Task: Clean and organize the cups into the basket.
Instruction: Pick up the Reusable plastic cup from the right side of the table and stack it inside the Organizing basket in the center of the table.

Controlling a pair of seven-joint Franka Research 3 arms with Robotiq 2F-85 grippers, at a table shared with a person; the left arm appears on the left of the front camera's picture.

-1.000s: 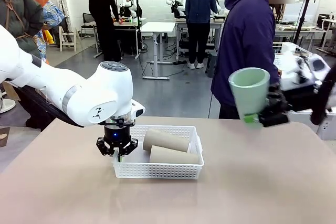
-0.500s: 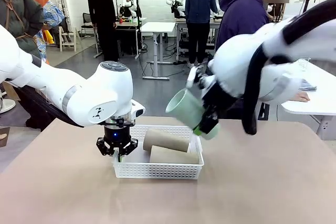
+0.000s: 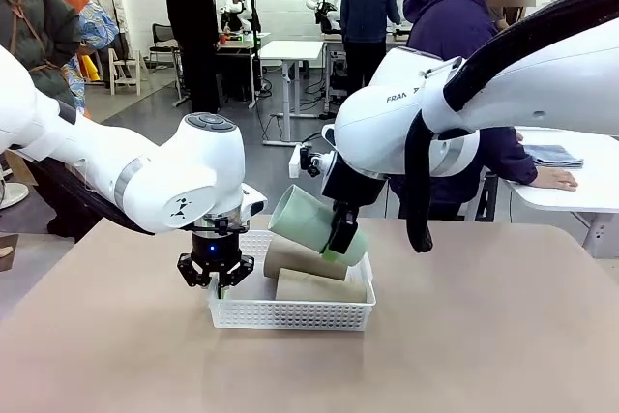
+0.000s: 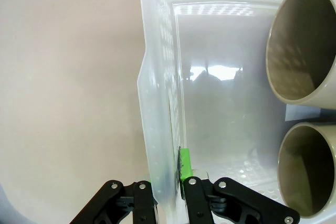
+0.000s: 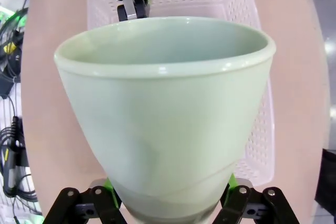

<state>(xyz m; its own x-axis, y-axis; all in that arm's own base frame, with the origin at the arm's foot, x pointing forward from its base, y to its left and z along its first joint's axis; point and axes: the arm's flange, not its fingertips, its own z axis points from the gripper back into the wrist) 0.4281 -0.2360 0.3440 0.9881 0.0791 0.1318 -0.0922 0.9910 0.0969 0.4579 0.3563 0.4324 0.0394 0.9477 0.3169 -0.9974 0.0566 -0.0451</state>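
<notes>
The mint green cup (image 3: 311, 223) hangs tilted in the middle of the front view, its open mouth toward the left of the frame and its narrow base toward the lower right, just above the far rim of the white basket (image 3: 290, 314). The right gripper (image 3: 340, 242) clamps it near the base; in the right wrist view the cup (image 5: 163, 114) takes up the centre of the frame, with a green pad (image 5: 232, 183) pressed against each side of its lower body and the gripper (image 5: 170, 203) at the bottom edge.

Below it, two tan cups lie on their sides inside the basket: one (image 3: 305, 258) toward the far side, the other (image 3: 321, 286) nearer the front wall, side by side and touching or nearly so. In the left wrist view their open mouths show at the right edge, one (image 4: 303, 43) in the upper right and one (image 4: 310, 169) in the lower right.

The left gripper (image 3: 215, 271) stands at the basket's left end in the front view, pointing down. In the left wrist view it (image 4: 169, 195) is pinched on the basket's thin side wall (image 4: 157, 119), one finger outside and one inside.

The basket sits on the tan table (image 3: 484, 336), a little left of centre. A person in a dark purple hoodie (image 3: 464, 36) stands at the far side, in the upper right.
</notes>
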